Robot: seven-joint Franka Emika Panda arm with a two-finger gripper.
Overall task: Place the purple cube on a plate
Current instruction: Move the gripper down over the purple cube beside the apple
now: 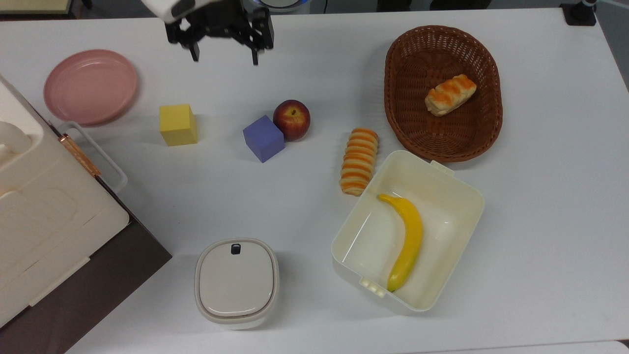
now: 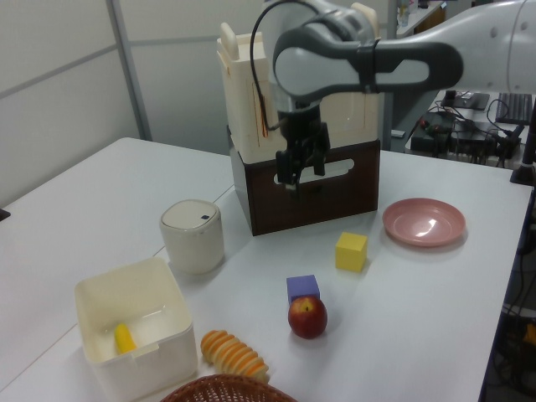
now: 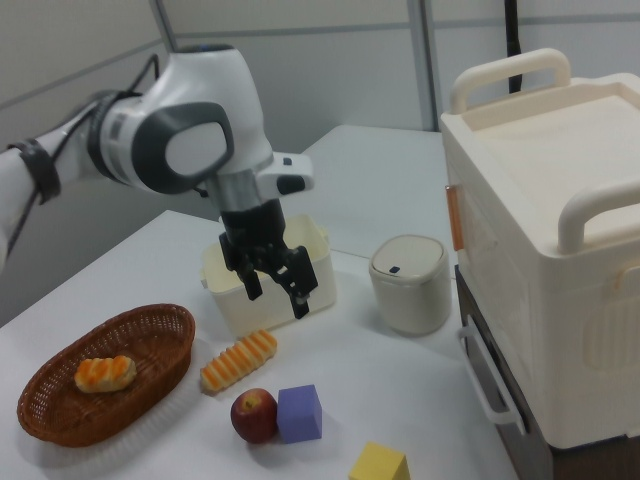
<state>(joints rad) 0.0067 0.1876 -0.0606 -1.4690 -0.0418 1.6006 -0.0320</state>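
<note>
In the top view we start at the near edge, where a lidded cream canister [image 1: 236, 281] stands beside an open cream box [image 1: 444, 189] that holds a banana [image 1: 408, 241]. Just past the box lies a striped bread roll [image 1: 359, 161]. Further in, the purple cube [image 1: 264, 138] rests on the white table [image 1: 540, 196], touching a red apple [image 1: 292, 119] at its far corner; a yellow cube [image 1: 178, 125] sits well apart on the top view's left. The pink plate [image 1: 90, 86] lies beyond the yellow cube, nothing on it. On the top view's right we see a wicker basket [image 1: 486, 88] with a pastry [image 1: 450, 94]. Farthest off, the gripper [image 1: 225, 54] hangs above the table with its fingers spread wide and nothing between them, well apart from the purple cube.
</note>
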